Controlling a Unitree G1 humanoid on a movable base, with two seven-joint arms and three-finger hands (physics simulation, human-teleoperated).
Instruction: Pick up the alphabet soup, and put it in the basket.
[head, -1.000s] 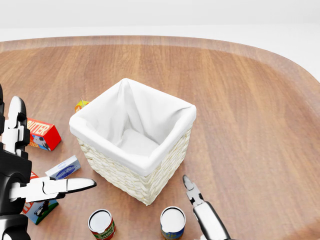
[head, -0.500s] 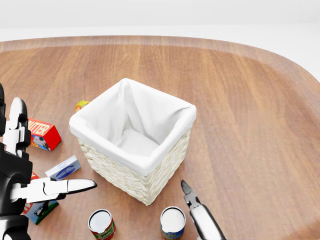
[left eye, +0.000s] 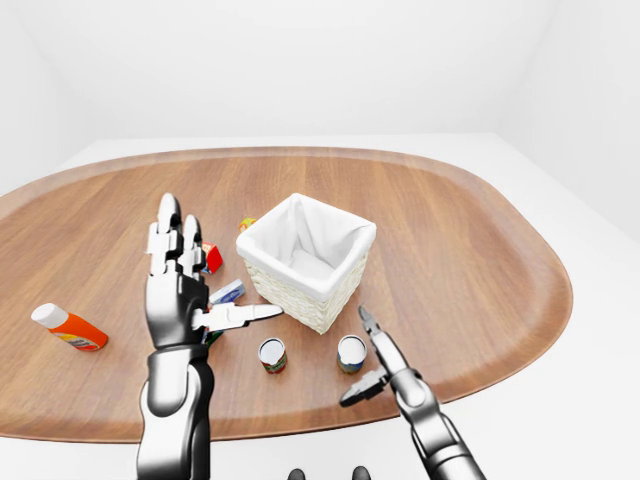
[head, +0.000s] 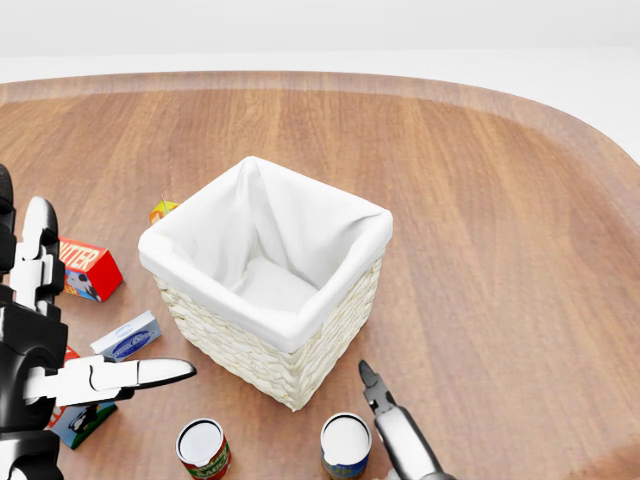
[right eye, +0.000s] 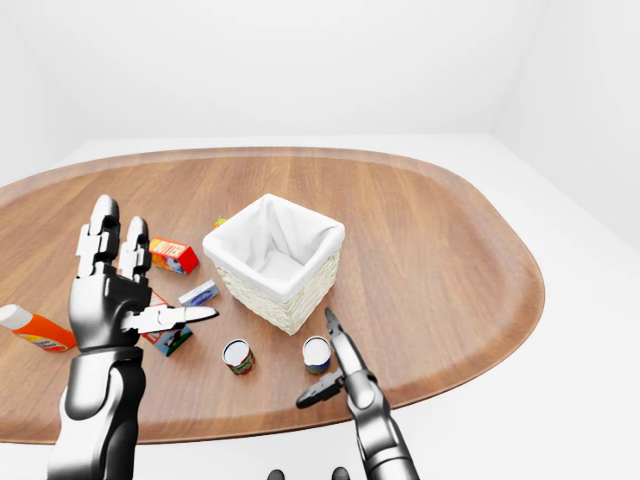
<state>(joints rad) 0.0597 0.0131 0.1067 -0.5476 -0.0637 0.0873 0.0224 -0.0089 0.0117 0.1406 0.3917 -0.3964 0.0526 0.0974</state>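
Two cans stand upright on the wooden table (head: 480, 200) below the basket (head: 268, 275), a woven one with a white cloth lining. The right can (head: 346, 444), with a blue label, looks like the alphabet soup. The left can (head: 203, 448) has a red and green label. My right hand (left eye: 366, 358) is open just right of the blue-labelled can, one finger (head: 372, 383) pointing up toward the basket and the thumb spread low; it does not touch the can. My left hand (left eye: 185, 290) is open and raised left of the basket, holding nothing.
Left of the basket lie a red butter box (head: 88, 268), a small blue and white box (head: 127, 337) and a dark carton (head: 75, 420) partly behind my left hand. An orange bottle (left eye: 68, 327) lies far left. The table's rim (left eye: 300, 428) runs near the cans.
In the head view my right hand has slid slightly down and left, closer to the blue-labelled can. The left hand has hardly shifted. Cans and basket have not moved.
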